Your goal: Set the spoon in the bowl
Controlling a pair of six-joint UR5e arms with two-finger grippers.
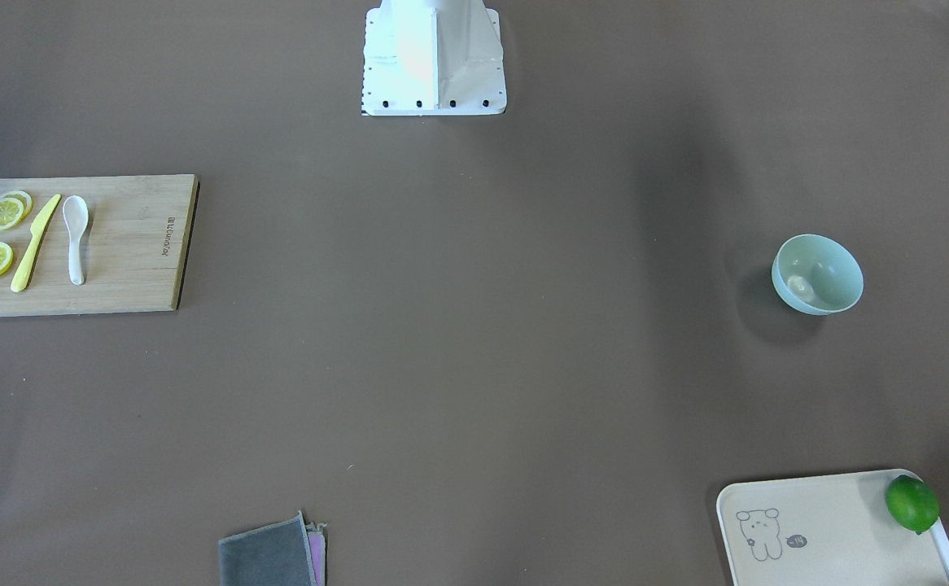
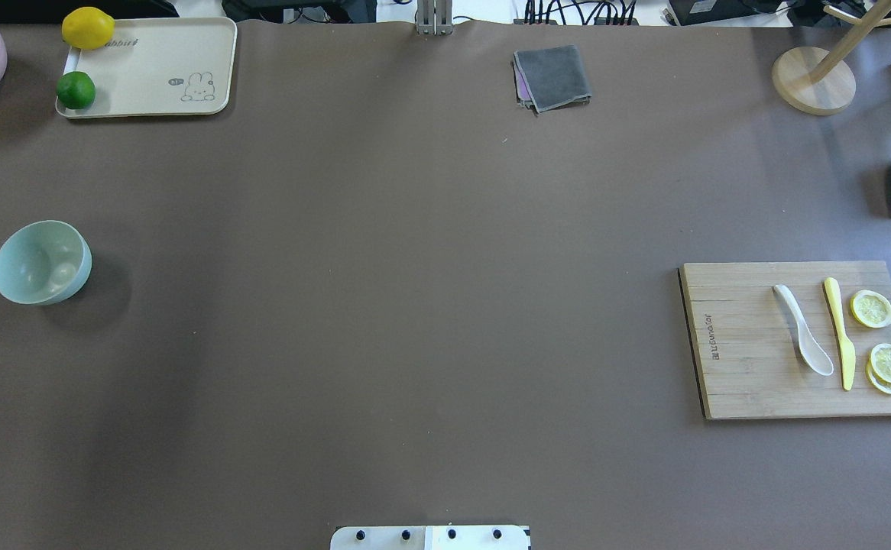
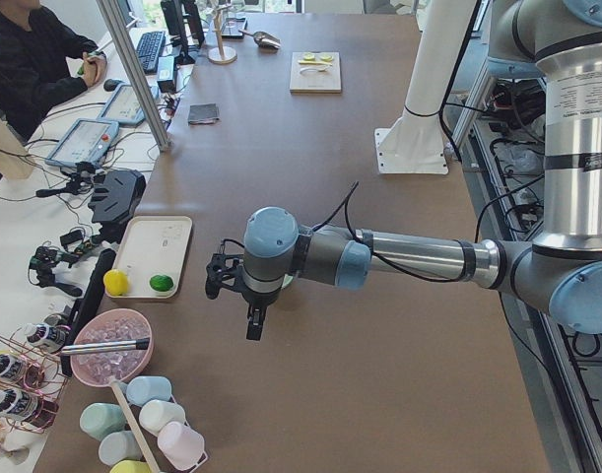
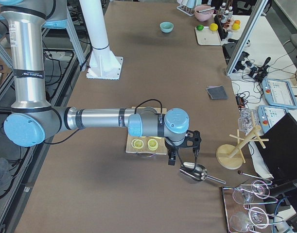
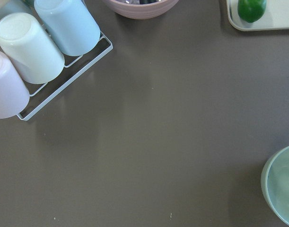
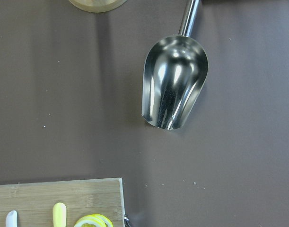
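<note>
The white spoon lies on a wooden cutting board at the table's right side, next to a yellow knife; it also shows in the front view. The mint-green bowl stands far off at the table's left, with a small pale lump inside; its rim shows in the left wrist view. My left gripper hovers high near the bowl. My right gripper hovers beyond the board's end. Both are open.
Lemon slices lie on the board. A metal scoop and a wooden stand sit behind it. A tray with a lime and a lemon, a cup rack and a grey cloth line the far side.
</note>
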